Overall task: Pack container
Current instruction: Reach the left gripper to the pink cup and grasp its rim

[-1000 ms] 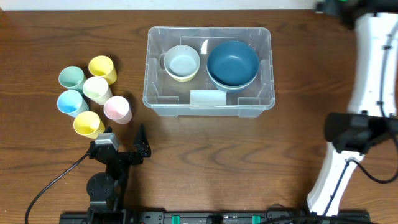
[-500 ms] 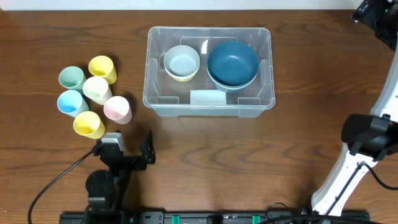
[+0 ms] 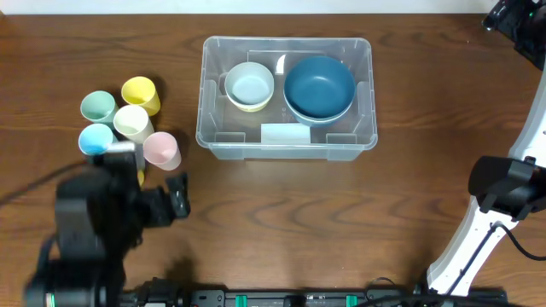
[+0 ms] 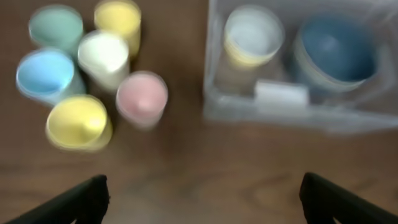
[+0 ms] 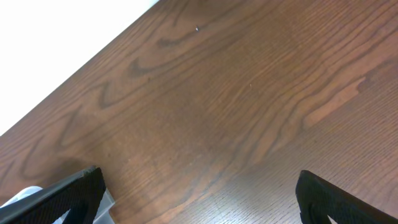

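The clear plastic container (image 3: 287, 142) stands at the table's far middle. It holds a cream bowl (image 3: 249, 86), a dark blue bowl (image 3: 319, 88) and a white flat piece (image 3: 284, 135). It also shows blurred in the left wrist view (image 4: 292, 115). Several pastel cups stand left of it: green (image 3: 97, 107), yellow (image 3: 140, 92), cream (image 3: 132, 121), blue (image 3: 93, 138) and pink (image 3: 160, 149). My left gripper (image 3: 173, 201) is open and empty, raised above the table in front of the cups (image 4: 202, 199). My right gripper (image 5: 199, 196) is open and empty, above bare wood at the far right corner (image 3: 510, 15).
A second yellow cup (image 4: 78, 122) stands at the front of the cluster; the left arm (image 3: 85, 230) hides most of it from overhead. The right arm's white links (image 3: 478, 247) stand along the right edge. The table's far edge (image 5: 74, 68) lies close to the right gripper.
The left arm has risen and moved left toward the cups, now covering the front yellow cup. The right arm swung out to the far right a second ago and has since held still.
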Robot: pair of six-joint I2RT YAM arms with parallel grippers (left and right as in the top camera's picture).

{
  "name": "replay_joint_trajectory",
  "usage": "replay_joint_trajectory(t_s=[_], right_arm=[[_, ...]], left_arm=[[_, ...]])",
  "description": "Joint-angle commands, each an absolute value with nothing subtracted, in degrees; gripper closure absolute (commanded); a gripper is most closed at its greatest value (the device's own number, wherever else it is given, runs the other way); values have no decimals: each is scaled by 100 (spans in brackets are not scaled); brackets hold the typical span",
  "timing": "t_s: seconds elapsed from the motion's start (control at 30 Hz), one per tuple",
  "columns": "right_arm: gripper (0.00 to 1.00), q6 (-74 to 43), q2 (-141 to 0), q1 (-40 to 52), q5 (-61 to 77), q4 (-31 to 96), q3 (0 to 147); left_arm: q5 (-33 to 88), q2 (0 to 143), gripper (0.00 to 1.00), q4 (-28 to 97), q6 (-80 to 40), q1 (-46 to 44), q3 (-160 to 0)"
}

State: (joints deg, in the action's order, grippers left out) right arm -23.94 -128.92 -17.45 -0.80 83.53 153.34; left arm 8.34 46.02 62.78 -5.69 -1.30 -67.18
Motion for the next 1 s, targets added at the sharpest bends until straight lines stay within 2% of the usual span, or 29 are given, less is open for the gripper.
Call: replay_joint_trajectory(t_s=[0.0,0.3,0.47,0.67,0.77,0.97], right_arm=[[1,-2482,-12680,-1756,-60,8361,15347],[1,-2482,-12680,-1756,-60,8361,15347],[1,-2482,-12680,-1756,-60,8361,15347],[1,-2482,-12680,-1756,-60,8361,15347],[1,-2482,-12680,-1756,-60,8361,15347],[1,-2482,-12680,-1756,-60,8361,15347]], left_arm=[[591,5693,2,6541,-298,-137,-7083],[548,7909,2,6431,-242,-84,-7087],[548,8134,2,6307,-331,213,-7089],[558,8123,2,5955,-711,1205,-7360],[969,8171,2,5535,-799,1636,-7363],[1133,8602,4,5004,-617,1726,-7363]])
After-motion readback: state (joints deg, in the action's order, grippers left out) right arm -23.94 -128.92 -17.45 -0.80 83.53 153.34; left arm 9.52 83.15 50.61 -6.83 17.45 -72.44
